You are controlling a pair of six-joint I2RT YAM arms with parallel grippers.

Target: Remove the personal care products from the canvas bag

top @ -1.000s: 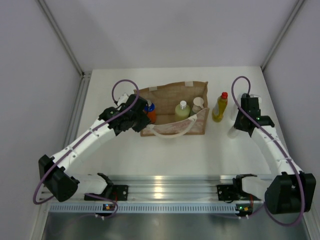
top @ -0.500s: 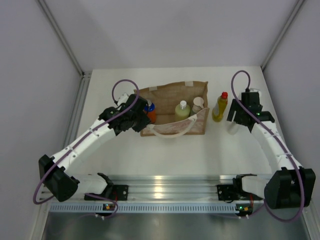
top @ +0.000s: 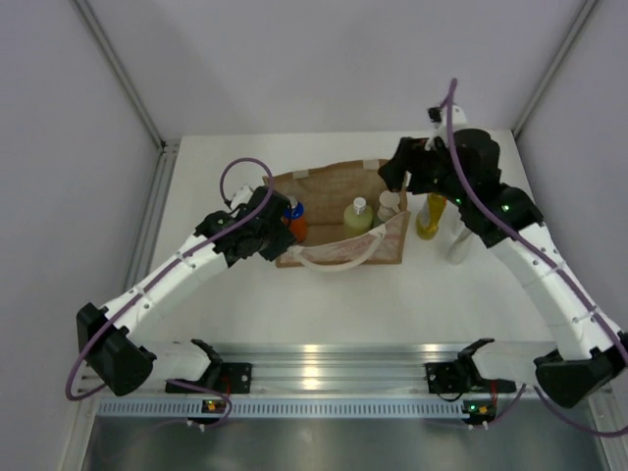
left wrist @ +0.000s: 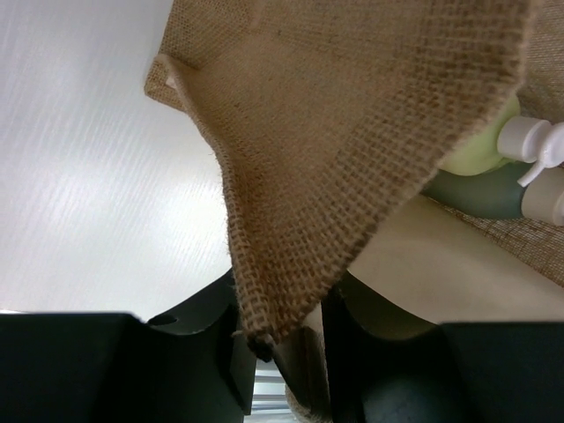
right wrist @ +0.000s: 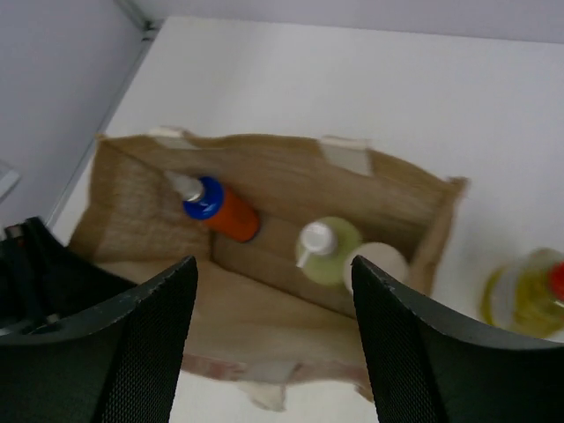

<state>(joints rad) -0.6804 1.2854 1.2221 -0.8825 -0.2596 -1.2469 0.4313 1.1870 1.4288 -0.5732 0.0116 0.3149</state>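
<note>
Five small bottles (top: 429, 218) total; one canvas bag (top: 334, 186).

Wearing white shells along the left arm (top: 162, 280) and right arm (top: 545, 277), with black housings at the joints. Looping a thin purple cable (top: 450, 103) off each wrist. Glowing green at small lights (top: 503, 208) on the right forearm. Ending in black fingers (right wrist: 145, 344) faced with fine mesh texture.

White matte surface (top: 324, 304), w/ a faint glare at the front; pale grey wall panels (top: 334, 59) closed it in at back & both sides; slanted metal struts (top: 119, 69) ran up the back corners; shiny alu. rail (top: 334, 365) along near edge; slotted strip (top: 334, 407) just below it.
</note>
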